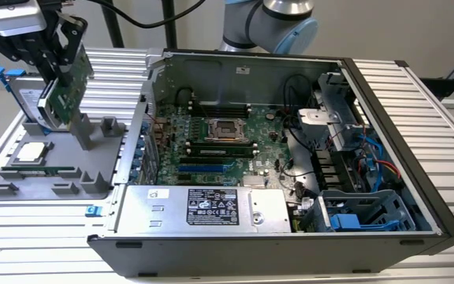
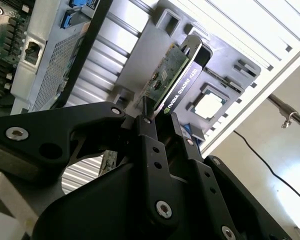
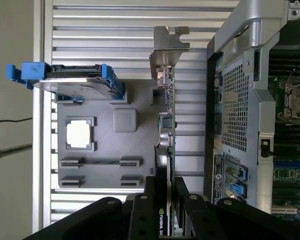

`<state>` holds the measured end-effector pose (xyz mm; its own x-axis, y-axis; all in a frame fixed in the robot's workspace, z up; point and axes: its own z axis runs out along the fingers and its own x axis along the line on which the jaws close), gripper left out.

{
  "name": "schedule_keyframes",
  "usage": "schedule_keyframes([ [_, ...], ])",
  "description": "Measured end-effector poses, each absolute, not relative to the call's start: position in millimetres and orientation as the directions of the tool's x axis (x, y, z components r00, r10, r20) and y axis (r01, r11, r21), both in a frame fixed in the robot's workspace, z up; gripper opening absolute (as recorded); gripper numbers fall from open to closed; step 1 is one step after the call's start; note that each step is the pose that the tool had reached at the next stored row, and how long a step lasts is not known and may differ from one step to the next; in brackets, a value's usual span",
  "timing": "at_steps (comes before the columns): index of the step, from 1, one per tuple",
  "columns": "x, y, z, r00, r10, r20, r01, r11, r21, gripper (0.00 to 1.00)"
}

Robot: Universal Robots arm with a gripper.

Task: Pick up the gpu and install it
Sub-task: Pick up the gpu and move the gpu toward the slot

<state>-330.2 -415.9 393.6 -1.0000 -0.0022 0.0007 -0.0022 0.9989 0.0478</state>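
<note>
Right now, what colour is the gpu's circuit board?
Green; the gpu shows it best in the second wrist view.

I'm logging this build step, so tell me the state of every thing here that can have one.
computer case, open, side panel off.
claw, shut on the gpu.
gpu, held on edge over the grey holder, outside the computer case.
hard drive, propped upright in the grey holder.
processor chip, lying flat in its pocket of the grey holder.

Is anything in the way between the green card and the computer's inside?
Only the case's wall stands between the gpu, held by the hand, and the motherboard, which lies open from above.
</note>
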Motion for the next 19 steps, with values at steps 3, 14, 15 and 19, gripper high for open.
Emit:
schedule_keyframes([
  [3, -330.2, -415.9, 394.2, -1.000, -0.002, 0.001, -0.002, 0.999, 0.048, 0.00],
  [14, -330.1, -415.9, 398.2, -1.000, -0.002, 0.001, -0.002, 0.999, 0.048, 0.00],
  [15, -330.1, -415.9, 398.7, -1.000, -0.002, 0.001, -0.002, 0.999, 0.048, 0.00],
  [19, -330.2, -415.9, 400.6, -1.000, -0.002, 0.001, -0.002, 0.999, 0.048, 0.00],
])
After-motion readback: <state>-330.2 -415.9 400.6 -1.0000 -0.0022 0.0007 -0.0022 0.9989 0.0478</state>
